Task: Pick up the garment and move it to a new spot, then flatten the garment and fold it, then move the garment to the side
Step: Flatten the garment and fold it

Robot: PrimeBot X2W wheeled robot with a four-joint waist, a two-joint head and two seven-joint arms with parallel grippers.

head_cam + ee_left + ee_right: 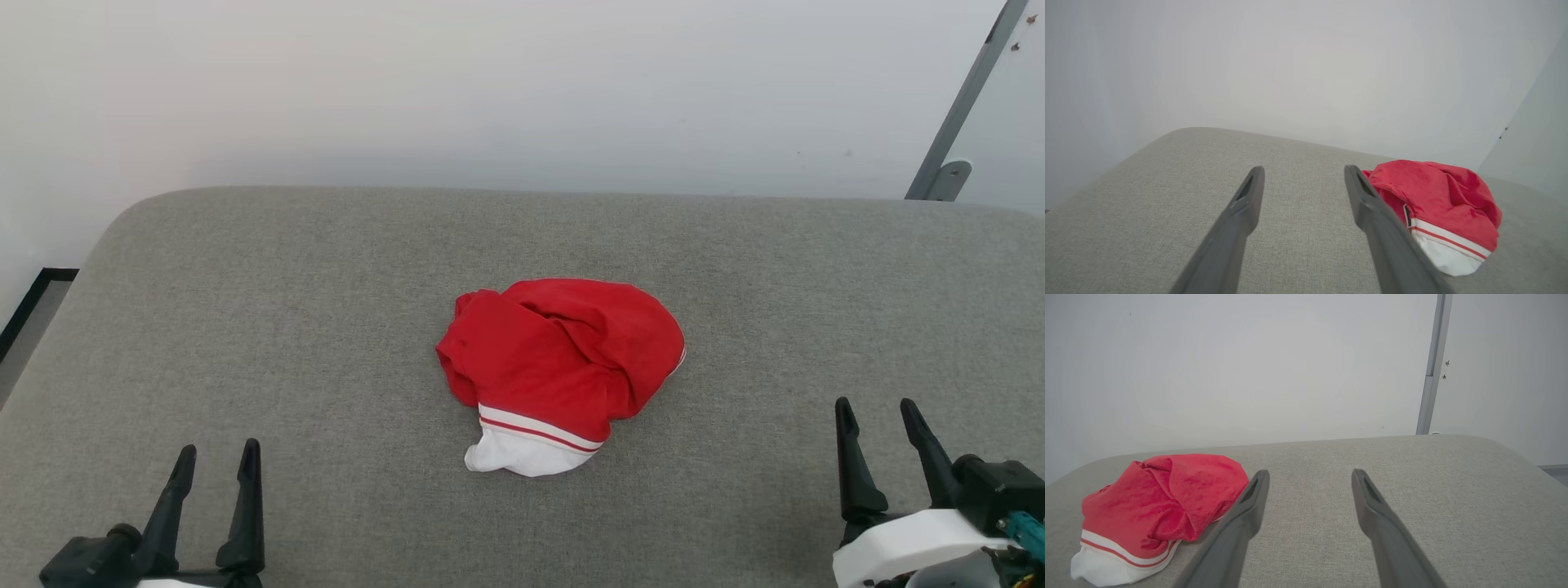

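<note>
In the foreground, the left gripper [220,447] and the right gripper [875,404] hang over a grey fabric-covered surface [245,286], each with its jaws spread wide and holding nothing. Beyond them, at the middle of the surface, the garment [563,359] lies bunched in a red heap, its red-and-white striped band and a white fold toward the robot, well apart from both grippers. Behind stand a pale wall [490,82] and, far right, a slanting grey metal post [963,98].
</note>
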